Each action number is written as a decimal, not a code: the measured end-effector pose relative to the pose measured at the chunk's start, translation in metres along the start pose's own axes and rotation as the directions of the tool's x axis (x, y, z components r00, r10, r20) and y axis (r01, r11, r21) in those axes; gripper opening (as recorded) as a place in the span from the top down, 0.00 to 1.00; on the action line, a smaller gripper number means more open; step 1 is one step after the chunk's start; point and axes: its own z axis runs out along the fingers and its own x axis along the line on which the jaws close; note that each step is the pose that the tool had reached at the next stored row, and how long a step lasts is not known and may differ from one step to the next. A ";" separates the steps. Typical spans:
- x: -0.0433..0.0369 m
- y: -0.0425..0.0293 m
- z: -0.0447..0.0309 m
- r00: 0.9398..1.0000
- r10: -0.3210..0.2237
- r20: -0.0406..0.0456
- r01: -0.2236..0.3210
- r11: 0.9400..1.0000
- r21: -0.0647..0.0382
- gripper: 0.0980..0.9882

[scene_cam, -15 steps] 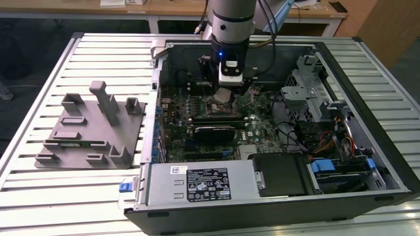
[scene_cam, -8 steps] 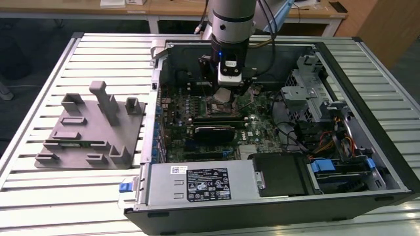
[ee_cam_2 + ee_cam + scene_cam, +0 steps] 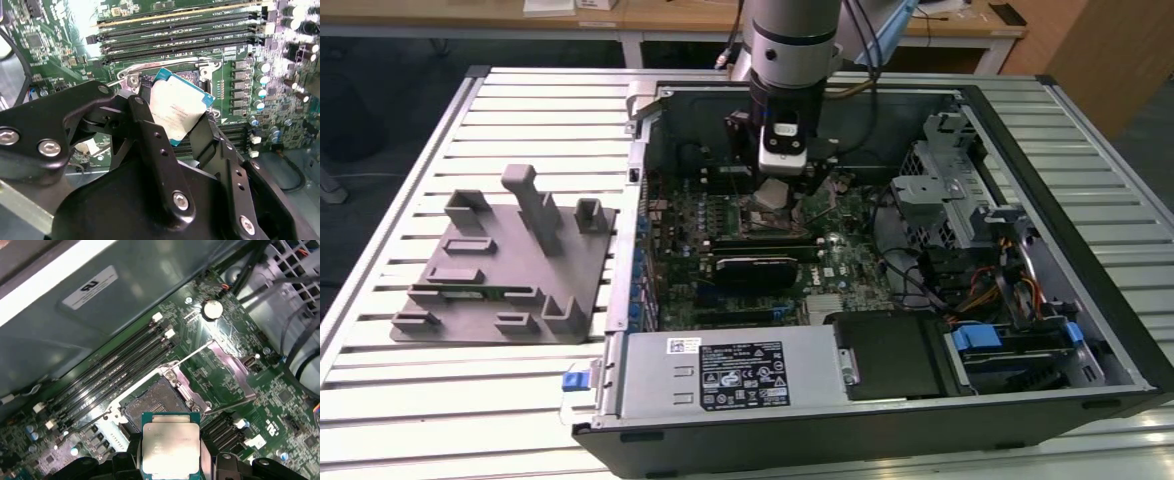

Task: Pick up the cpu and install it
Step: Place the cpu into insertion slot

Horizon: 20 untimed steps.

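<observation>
The cpu [image 3: 171, 445], a flat square chip with a silver top and a greenish rim, is clamped by its edges between my black fingers [image 3: 150, 131]. My gripper [image 3: 774, 192] hangs inside the open computer case, a little above the motherboard. In the first wrist view the bare socket [image 3: 152, 407] lies just beyond the cpu, with its metal load plate [image 3: 225, 360] swung open. The cpu [image 3: 177, 107] is tilted in the second wrist view and covers part of the socket frame. In the exterior view the cpu [image 3: 773, 193] shows as a pale square under the wrist.
Memory slots [image 3: 115, 367] run alongside the socket. The case [image 3: 1067, 120] holds a drive cage and cables [image 3: 987, 270] at the exterior view's right and a power supply [image 3: 734, 375] at the front. A grey fixture block [image 3: 500, 265] stands on the slatted table.
</observation>
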 end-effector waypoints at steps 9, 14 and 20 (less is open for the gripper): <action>0.0000 0.0000 0.0008 0.989 0.149 0.001 -0.149 0.989 0.002 0.50; 0.0000 0.0000 0.0011 0.973 0.233 0.002 -0.233 0.973 0.004 0.50; 0.0000 0.0000 0.0014 0.947 0.320 0.003 -0.320 0.947 0.005 0.50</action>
